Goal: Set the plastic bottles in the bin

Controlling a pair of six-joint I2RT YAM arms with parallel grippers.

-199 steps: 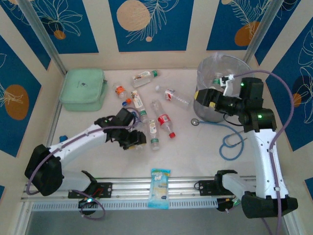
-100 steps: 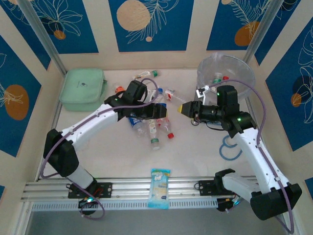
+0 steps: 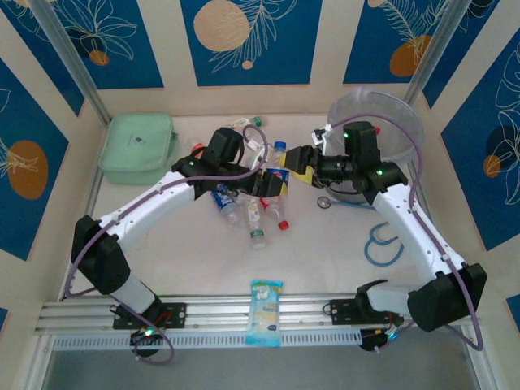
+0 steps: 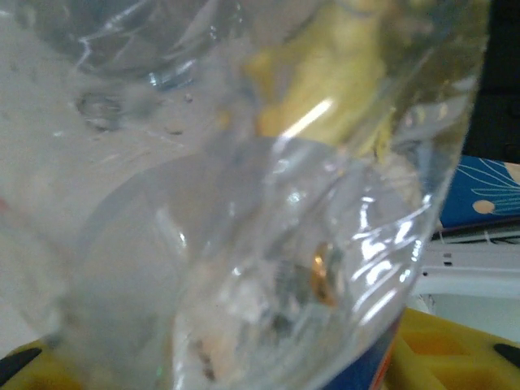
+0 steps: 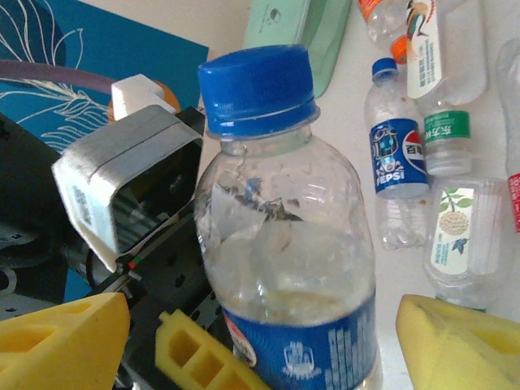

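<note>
the small clear plastic bottle with a blue cap and blue label [image 5: 284, 268] stood between the right arm's yellow fingers [image 5: 457, 341]. those fingers sat one on each side of its lower body with a gap on both sides, spread wide and touching nothing. the left arm's yellow fingers [image 5: 201, 354] were at the bottle's base, clamped on it and holding it up off the pale tabletop [image 3: 325, 252]. in the left wrist view its clear wall sat right against the lens. in the right wrist view its long axis ran up and down, cap on top. it hung over the middle of the tabletop, near the round grey bin lined with clear plastic [image 3: 402, 122], with other plastic bottles [image 3: 253, 213] lying just beside it.
</note>
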